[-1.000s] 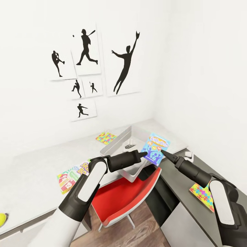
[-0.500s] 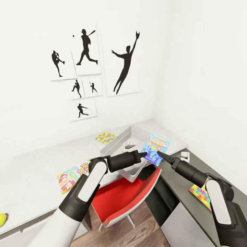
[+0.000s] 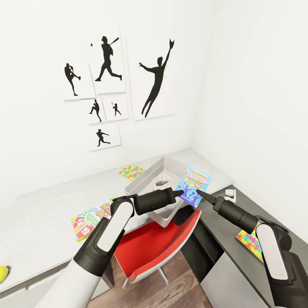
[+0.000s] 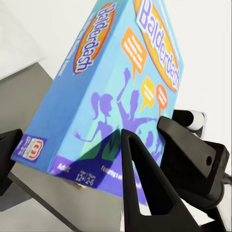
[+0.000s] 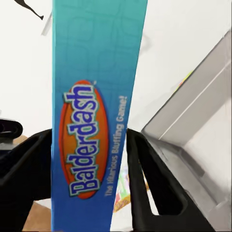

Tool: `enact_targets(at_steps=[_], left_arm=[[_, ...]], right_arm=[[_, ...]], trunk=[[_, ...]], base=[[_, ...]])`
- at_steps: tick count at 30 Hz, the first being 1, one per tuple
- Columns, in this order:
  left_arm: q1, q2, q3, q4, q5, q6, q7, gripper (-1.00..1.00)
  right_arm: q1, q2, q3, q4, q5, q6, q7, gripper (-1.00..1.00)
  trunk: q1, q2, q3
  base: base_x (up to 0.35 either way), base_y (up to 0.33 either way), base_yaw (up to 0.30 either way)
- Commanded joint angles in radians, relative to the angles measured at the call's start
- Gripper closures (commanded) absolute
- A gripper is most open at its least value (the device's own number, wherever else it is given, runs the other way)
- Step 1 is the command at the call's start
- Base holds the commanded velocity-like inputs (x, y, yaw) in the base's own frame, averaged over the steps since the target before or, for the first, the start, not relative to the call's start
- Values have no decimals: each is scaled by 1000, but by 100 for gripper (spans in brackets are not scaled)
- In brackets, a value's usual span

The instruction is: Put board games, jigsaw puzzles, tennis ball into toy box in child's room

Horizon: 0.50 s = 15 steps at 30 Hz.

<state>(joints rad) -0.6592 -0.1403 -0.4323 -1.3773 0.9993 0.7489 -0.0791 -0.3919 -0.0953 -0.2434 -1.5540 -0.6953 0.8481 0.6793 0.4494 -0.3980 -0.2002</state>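
I hold the blue Balderdash board game (image 3: 193, 185) up in the air between my two claws, tilted, over the near right corner of the grey toy box (image 3: 150, 182) that sits on the pale worktop (image 3: 47, 209) against the wall. My right claw (image 3: 199, 194) has its fingers (image 5: 150, 188) narrowed onto the box's thin side, one on each face, so it is gripping the game by its edge. My left claw (image 3: 179, 192) reaches in from the other side: one finger lies across the printed front of the game and the other stands off at the box's corner, and I cannot tell whether it is pressing or only resting there. A second board game (image 3: 90, 216) lies flat near the front edge of that worktop, partly behind my left arm. One jigsaw puzzle (image 3: 131, 172) lies flat just beside the toy box's far left side, and another jigsaw puzzle (image 3: 249, 242) lies on the darker worktop (image 3: 222, 226) to my right, partly hidden by my right arm. The tennis ball (image 3: 3, 273) sits far to my left at the worktop's edge. A red chair (image 3: 154, 246) is tucked below the corner.
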Motion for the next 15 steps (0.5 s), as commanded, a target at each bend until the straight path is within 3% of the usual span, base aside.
enact_targets(at_steps=[1,15], left_arm=[[-1,-1,1,1,-11,4,-4,100],[0,-1,0,1,-11,4,-4,100]], right_arm=[[-1,0,0,-1,-21,18,5,100],[-2,-1,-2,-2,-21,21,5,100]], trunk=[[1,-2,-2],[1,-2,-2]], base=[[0,0,0],[0,0,0]])
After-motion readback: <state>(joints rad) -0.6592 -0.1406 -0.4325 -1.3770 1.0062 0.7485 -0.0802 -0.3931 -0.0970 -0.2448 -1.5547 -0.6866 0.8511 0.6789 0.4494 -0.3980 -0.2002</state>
